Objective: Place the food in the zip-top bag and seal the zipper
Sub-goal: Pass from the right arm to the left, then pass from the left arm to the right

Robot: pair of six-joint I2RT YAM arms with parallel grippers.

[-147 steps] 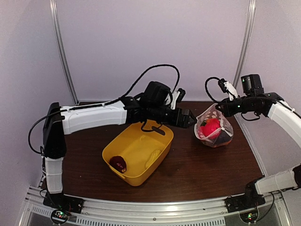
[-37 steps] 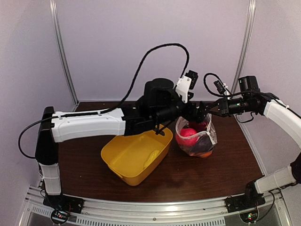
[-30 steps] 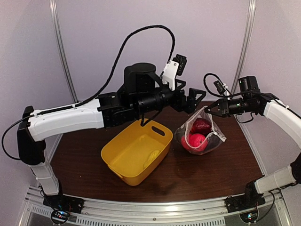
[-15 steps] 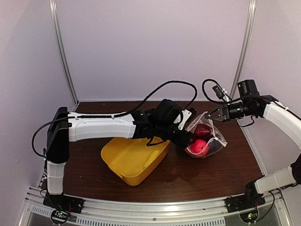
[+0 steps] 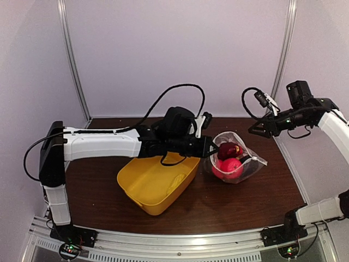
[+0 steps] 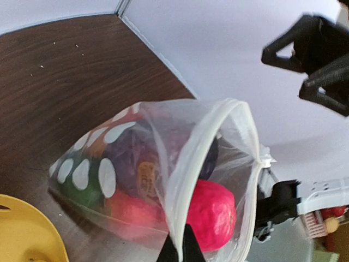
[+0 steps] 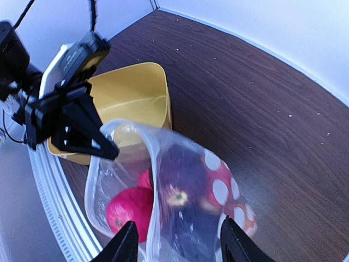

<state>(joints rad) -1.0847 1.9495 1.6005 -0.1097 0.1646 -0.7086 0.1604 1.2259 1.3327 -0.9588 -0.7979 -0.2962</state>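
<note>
While the left claw (image 6: 182, 246) is clenched on the zipper (image 6: 191, 159) strip at the near side of the mouth, the bag (image 6: 103, 169) lies ahead of it on the table (image 6: 65, 71), gaping. The food (image 6: 210, 213) sits just inside the rim. The right claw (image 5: 254, 131) is spread and empty, well apart beyond the mouth. Another piece of food, a yellow one, still lies in the bin, so loading it comes before sealing. Sealing later likely calls for the right claw to catch the strip's far end and press it shut.
</note>
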